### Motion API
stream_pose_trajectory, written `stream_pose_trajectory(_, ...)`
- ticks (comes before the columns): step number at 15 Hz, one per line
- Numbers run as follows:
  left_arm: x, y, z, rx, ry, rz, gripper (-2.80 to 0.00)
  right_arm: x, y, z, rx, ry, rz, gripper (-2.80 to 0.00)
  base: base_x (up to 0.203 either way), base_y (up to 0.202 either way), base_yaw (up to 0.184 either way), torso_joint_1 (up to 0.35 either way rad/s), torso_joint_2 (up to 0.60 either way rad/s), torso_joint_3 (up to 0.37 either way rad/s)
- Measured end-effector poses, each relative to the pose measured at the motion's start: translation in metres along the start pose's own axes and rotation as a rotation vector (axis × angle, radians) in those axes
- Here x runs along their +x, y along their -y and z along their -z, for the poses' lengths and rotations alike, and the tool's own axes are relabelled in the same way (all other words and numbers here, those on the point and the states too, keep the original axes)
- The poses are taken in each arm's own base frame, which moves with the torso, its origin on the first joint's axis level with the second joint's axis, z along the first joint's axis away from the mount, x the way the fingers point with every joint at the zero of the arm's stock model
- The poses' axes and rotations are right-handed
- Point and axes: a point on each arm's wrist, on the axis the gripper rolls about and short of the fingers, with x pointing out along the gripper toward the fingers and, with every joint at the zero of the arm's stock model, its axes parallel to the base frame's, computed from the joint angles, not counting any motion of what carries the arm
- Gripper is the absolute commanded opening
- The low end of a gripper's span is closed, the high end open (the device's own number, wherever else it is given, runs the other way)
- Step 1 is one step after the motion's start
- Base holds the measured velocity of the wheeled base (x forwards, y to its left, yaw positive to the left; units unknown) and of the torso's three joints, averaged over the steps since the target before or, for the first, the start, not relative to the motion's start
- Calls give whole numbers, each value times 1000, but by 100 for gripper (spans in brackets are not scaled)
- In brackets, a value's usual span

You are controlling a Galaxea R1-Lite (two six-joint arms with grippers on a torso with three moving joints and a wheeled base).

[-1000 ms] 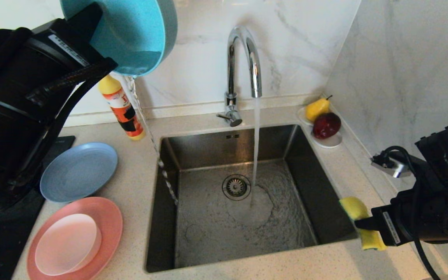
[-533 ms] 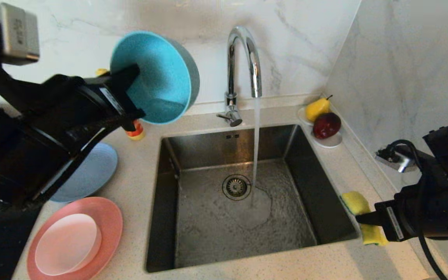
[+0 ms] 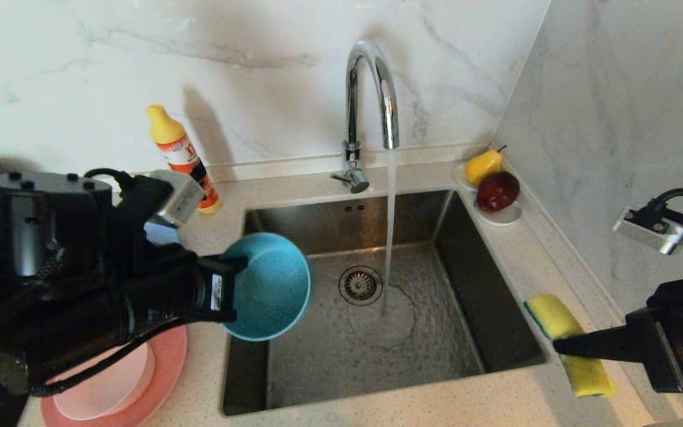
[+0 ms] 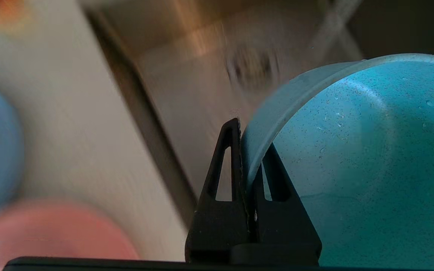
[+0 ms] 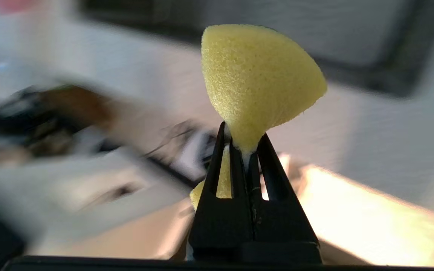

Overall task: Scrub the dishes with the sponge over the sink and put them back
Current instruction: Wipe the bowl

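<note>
Teal bowl [image 3: 270,287], pinched at the rim by left gripper [image 3: 232,284], fingers [image 4: 232,158] shut on the wall, mouth facing up toward the head camera, above the sink [image 3: 498,290] at its left side. Yellow sponge [image 3: 567,341], squeezed tight in right gripper [image 3: 558,347], above the tabletop [image 3: 531,409] at the sink's right rim, well apart from bowl. Water stream [image 3: 390,231] running onto the basin floor beside the drain [image 3: 360,285]. Pink-white bowl [image 3: 110,388] on salmon plate [image 3: 163,370], soap bottle [image 3: 184,160], fruit dish [image 3: 498,216] alongside. Best approach, probably: bring sponge across into bowl's mouth, scrub inside w/ firm strokes, rim held steady, drips kept over basin.
</note>
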Motion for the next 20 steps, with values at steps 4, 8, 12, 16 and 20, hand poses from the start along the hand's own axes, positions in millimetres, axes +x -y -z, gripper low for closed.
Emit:
stream_pose_trajectory(4, 4, 23, 13, -19, -84, 80, -280, -3, -20, 0, 7, -135, -196, -280, 0, 0, 0, 0, 0, 0)
stream_pose_trajectory(8, 20, 43, 13, -28, -15, 54, -280, 13, -47, -9, -17, -218, -277, -280, 0, 0, 0, 0, 0, 0)
stream_pose_trajectory(12, 38, 59, 13, -49, 75, -21, -280, 37, -71, -21, -19, -282, -311, -280, 0, 0, 0, 0, 0, 0)
stream_pose_trajectory(16, 45, 70, 20, -7, 58, -127, -280, 59, -87, -29, -11, -346, -316, -280, 0, 0, 0, 0, 0, 0)
stream_pose_trajectory(20, 44, 74, 13, 20, 149, -208, -280, 78, -103, -40, -3, -364, -327, -280, 0, 0, 0, 0, 0, 0)
